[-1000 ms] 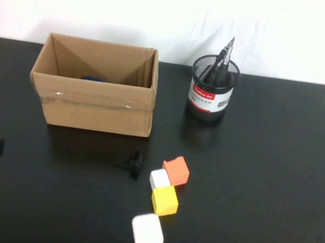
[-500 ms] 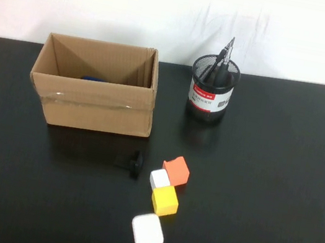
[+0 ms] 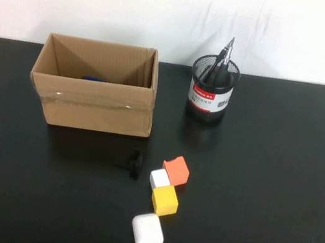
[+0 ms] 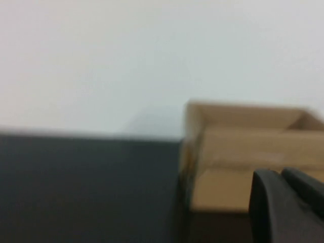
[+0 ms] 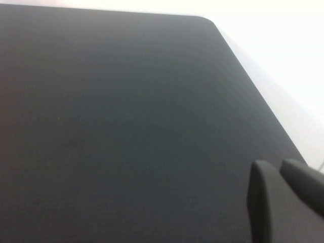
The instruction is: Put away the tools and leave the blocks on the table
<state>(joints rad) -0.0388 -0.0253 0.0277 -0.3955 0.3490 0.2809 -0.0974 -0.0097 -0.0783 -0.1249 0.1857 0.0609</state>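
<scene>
Lying nearest on the desk (image 3: 278, 180) is a white case (image 3: 147, 231), then yellow (image 3: 165, 200), white (image 3: 159, 178) and orange blocks (image 3: 176, 170), a black tool (image 3: 135, 164), the cardboard box (image 3: 95, 94) and, farthest, the mesh pen cup (image 3: 210, 96) holding tools (image 3: 221, 66), while the left gripper (image 4: 288, 202) and right gripper (image 5: 286, 197), fingers together, appear only in wrist views.

Bare lab-style tabletop (image 3: 278, 180) against plain white wall (image 3: 169, 9), cardboard box (image 3: 95, 94).

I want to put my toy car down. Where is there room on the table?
Right of the orange block and mesh cup, the table is bare. Crowded below the box. Left gripper and right gripper show only in wrist views.
</scene>
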